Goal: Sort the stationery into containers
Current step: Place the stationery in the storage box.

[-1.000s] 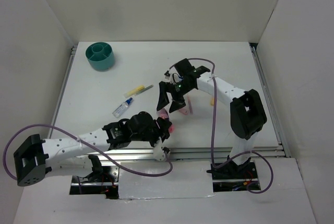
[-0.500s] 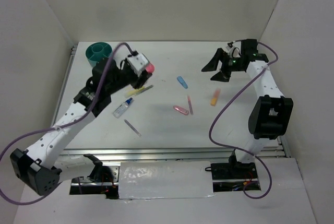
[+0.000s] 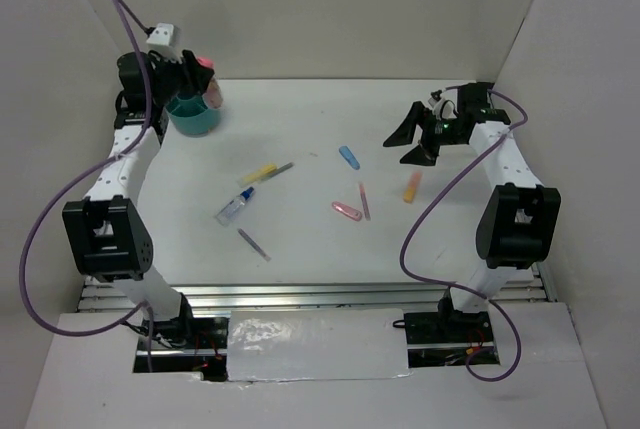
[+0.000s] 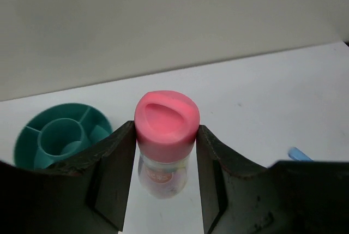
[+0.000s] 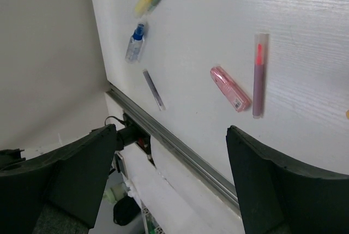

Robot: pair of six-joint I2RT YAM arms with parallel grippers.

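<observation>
- Stationery in hand: one small pink-capped bottle (image 4: 166,115), upright with its cap up. The left gripper (image 4: 166,131) is closed on its clear body. That hold leaves the base free, which I judge suits lowering it base-first into a compartment.
- The bottle is carried high in the upper left of the overhead frame, close to the teal tub (image 3: 195,114). In the left wrist view the tub sits lower left of the bottle, so the bottle looks beside it rather than over a compartment. I cannot tell that for certain.
- One tub is in sight. It is round, with a centre ring and outer divisions, and no item shows in the visible part.
- The right gripper (image 3: 408,141) hangs in the upper right of the overhead frame, jaws spread wide and holding nothing. It is probably poised for the pieces nearest it.
- Seven pieces lie loose on the white table (image 3: 300,119), one of each:
  - yellow highlighter (image 3: 265,171)
  - white blue-capped bottle (image 3: 233,207)
  - thin purple pen (image 3: 253,244)
  - small blue piece (image 3: 348,156)
  - pink clip (image 3: 346,211)
  - thin pink pen (image 3: 364,201)
  - orange marker (image 3: 411,187)
- The first three lie left of centre and the other four right of centre. The clip and the pink pen lie just beside each other.
- In all there are eight pieces, two of them bottles and two pens.
</observation>
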